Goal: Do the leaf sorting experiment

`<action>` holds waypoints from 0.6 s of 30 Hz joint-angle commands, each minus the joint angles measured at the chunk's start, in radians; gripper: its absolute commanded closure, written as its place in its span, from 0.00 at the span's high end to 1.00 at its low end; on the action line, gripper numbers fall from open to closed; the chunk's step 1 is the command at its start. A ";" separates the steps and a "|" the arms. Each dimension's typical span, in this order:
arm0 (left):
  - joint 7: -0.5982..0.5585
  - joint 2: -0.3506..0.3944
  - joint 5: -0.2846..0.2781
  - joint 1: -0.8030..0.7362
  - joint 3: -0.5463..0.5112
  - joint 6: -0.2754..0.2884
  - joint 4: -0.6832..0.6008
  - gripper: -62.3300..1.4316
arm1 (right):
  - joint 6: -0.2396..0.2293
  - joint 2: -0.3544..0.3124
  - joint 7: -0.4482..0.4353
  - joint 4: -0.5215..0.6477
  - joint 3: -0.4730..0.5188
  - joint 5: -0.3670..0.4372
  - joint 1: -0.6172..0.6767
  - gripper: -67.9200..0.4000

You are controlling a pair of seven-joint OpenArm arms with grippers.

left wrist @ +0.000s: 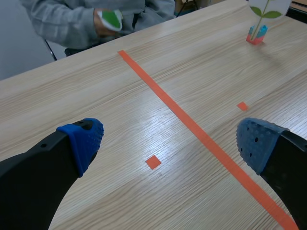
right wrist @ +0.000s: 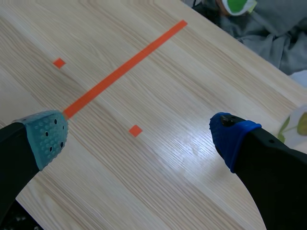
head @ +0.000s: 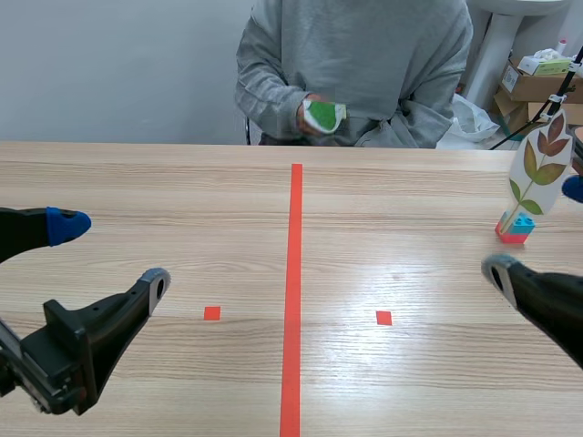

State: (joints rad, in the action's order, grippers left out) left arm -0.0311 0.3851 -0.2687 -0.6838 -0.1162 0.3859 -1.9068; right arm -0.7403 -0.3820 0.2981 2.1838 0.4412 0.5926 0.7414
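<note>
A person across the table holds a white card with a green leaf [head: 323, 115] in one hand; the same card shows in the left wrist view [left wrist: 111, 19] and the right wrist view [right wrist: 237, 5]. A second card with a brown and green leafy twig [head: 539, 164] stands upright in a small red and blue block base [head: 516, 228] at the far right [left wrist: 255, 36]. My left gripper [head: 111, 255] hangs open and empty over the table's left half [left wrist: 170, 143]. On the right, near the standing card, my right gripper [head: 537, 230] is also open and holds nothing [right wrist: 140, 136].
The wooden table [head: 182, 209] carries a long orange-red tape line down its middle and two small tape squares. Cardboard boxes [head: 537, 82] and a white bag [head: 469, 118] lie behind the table at the right, off the work surface.
</note>
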 commanded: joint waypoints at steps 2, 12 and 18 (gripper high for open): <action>-0.013 -0.002 -0.015 0.009 -0.003 0.003 -0.018 0.95 | -0.005 -0.006 0.026 -0.047 -0.018 0.002 -0.012 0.90; -0.013 -0.002 -0.015 0.022 -0.003 0.014 -0.018 0.95 | -0.005 -0.006 0.066 -0.062 -0.050 0.002 -0.010 0.90; -0.013 -0.002 -0.015 0.022 -0.003 0.014 -0.018 0.95 | -0.005 -0.006 0.066 -0.062 -0.050 0.002 -0.010 0.90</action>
State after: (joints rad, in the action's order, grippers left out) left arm -0.0307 0.3851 -0.2699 -0.6643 -0.1162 0.3962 -1.9068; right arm -0.7380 -0.3824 0.3794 2.1178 0.3862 0.5842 0.7403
